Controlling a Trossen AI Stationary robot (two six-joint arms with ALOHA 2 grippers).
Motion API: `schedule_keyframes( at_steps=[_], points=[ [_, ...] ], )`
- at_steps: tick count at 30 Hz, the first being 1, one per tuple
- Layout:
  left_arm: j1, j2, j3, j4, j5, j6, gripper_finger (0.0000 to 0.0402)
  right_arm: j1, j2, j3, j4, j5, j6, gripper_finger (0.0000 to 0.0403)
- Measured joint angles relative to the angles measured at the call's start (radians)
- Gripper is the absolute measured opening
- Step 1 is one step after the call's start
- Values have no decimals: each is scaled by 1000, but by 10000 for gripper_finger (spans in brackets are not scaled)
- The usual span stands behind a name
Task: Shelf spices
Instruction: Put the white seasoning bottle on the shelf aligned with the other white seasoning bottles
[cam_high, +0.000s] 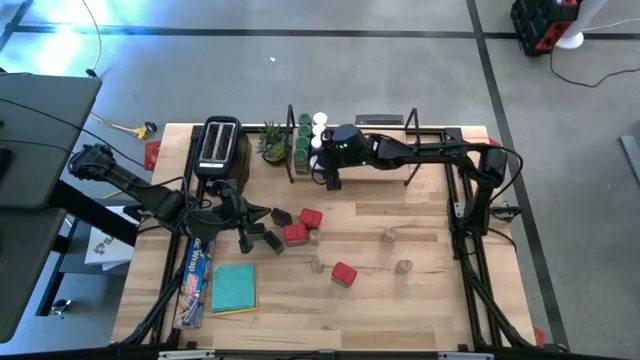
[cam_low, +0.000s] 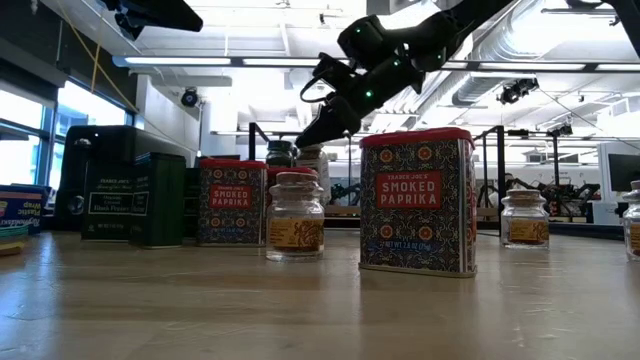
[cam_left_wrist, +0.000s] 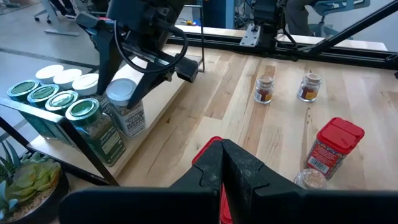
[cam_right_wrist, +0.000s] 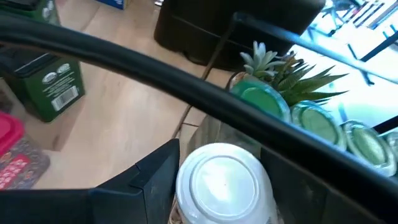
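The shelf (cam_high: 440, 135) stands along the table's far edge. Green-lidded and white-lidded jars (cam_left_wrist: 62, 99) stand in rows at its left end. My right gripper (cam_high: 330, 176) reaches in from the right beside those rows and is part open around a white-lidded jar (cam_left_wrist: 124, 106). Red tins (cam_high: 311, 217), dark tins (cam_high: 270, 240) and tiny clear jars (cam_high: 388, 235) stand loose on the table. My left gripper (cam_high: 262, 213) hovers shut above the table's left middle, over the dark tins, touching nothing. My right gripper (cam_right_wrist: 217, 180) has the white-lidded jar between its two fingers, at the jar's sides just below the lid (cam_left_wrist: 115, 104). The fingers slant down from the table's right. The jar is nearly upright next to a green-lidded jar (cam_left_wrist: 93, 124); whether its base rests on the plank (cam_left_wrist: 165, 109) I cannot tell.
A black toaster (cam_high: 220, 145) and a small potted plant (cam_high: 272, 145) stand left of the shelf. A teal pad (cam_high: 234, 287) and a wrap box (cam_high: 197, 275) lie near the front left. My right gripper's black cable crosses close above the jar between its fingers.
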Motion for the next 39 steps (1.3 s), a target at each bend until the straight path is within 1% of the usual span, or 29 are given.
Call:
schedule_keyframes(
  at_steps=[8,13,17,21,25,27,30,32,34,39],
  points=[
    [0,0,0,0,0,1,3,-10,0,21,5,40,-32,220],
    [0,0,0,0,0,1,3,-7,-8,21,3,109,-41,221],
    [0,0,0,-2,0,1,3,26,-68,21,-30,182,-37,221],
    [0,0,0,-2,0,0,3,74,-149,22,-116,266,18,221],
    [0,0,0,-3,0,0,3,99,-183,21,-235,269,145,216],
    [0,0,0,-2,0,0,3,90,-174,19,-313,266,197,201],
    [0,0,0,-2,0,0,3,57,-126,17,-366,276,286,159],
    [0,0,0,-2,1,0,3,32,-88,17,-366,268,333,125],
    [0,0,0,-2,0,0,3,9,-45,17,-351,233,368,91],
    [0,0,0,-3,0,0,3,-17,36,16,-310,225,395,20]
  ],
)
